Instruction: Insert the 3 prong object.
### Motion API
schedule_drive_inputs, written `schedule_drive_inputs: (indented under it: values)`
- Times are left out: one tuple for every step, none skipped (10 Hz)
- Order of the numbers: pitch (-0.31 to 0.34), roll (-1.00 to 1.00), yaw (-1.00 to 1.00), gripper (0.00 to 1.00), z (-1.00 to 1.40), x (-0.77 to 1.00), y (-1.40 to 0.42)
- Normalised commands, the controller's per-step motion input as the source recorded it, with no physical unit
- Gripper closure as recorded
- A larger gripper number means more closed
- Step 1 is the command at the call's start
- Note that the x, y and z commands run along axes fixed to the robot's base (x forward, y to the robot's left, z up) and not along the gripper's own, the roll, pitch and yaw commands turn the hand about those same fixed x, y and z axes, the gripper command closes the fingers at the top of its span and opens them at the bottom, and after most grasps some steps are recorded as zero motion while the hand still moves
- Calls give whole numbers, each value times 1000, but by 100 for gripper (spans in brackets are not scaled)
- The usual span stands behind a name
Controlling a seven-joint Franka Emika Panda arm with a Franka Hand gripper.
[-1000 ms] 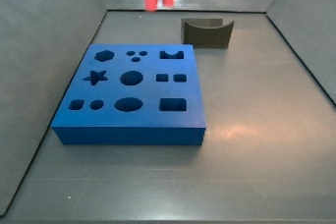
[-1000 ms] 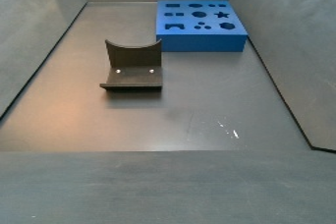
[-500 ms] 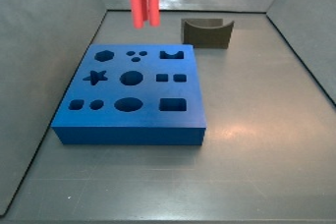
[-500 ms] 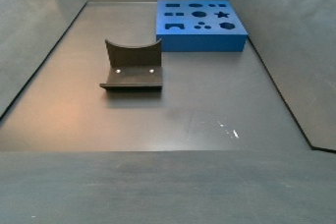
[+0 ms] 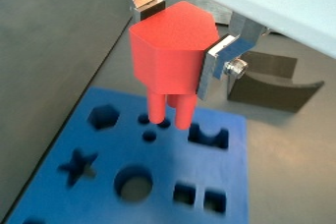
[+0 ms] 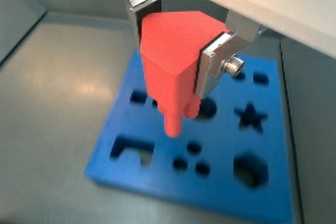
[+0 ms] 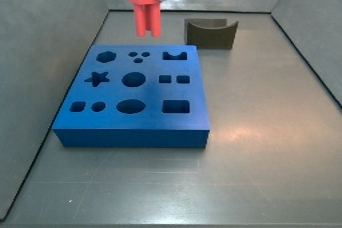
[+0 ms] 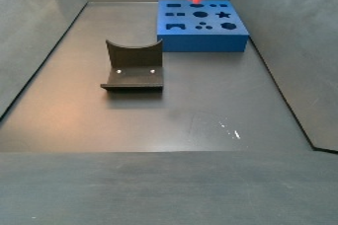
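- The gripper [image 5: 178,33] is clamped on the 3 prong object [image 5: 172,56], silver fingers [image 6: 217,57] on either side of its blocky top, prongs pointing down.
- Compared with a moment ago it's dropped lower and slid in over the blue block [image 7: 135,97], so the piece hangs just above the block's far edge in a side view [image 7: 143,2].
- Below the prongs, off to one side, sits the three-hole cluster [image 6: 192,157], so I'd say lining up isn't nearly done, nor is insertion.
- Further out behind the gripper, the dark olive curved-notch block [image 7: 211,32] stays put, well apart.
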Motion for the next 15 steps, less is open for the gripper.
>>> schedule_drive_inputs:
  values:
    - [0,0,-426,100,-311,6,606]
    - [0,0,-1000,100,-283,54,43]
    - [0,0,-1000,100,-309,0,0]
    - [0,0,-1000,100,-340,0,0]
    - [0,0,-1000,100,-337,0,0]
    - [0,0,-1000,100,-337,0,0]
    - [0,0,-1000,100,-329,0,0]
    - [-23,0,-1000,100,-254,0,0]
    - [-34,0,-1000,100,-100,0,0]
    - [-106,-94,-866,100,0,-203,0]
    - [-214,-240,-680,100,-111,-386,0]
    - [-230,-251,-634,100,-97,-414,0]
    - [-211,-279,-651,100,-171,-437,0]
    - [-214,-210,-491,100,-154,-517,0]
    - [-180,-181,-489,100,-180,-246,-23]
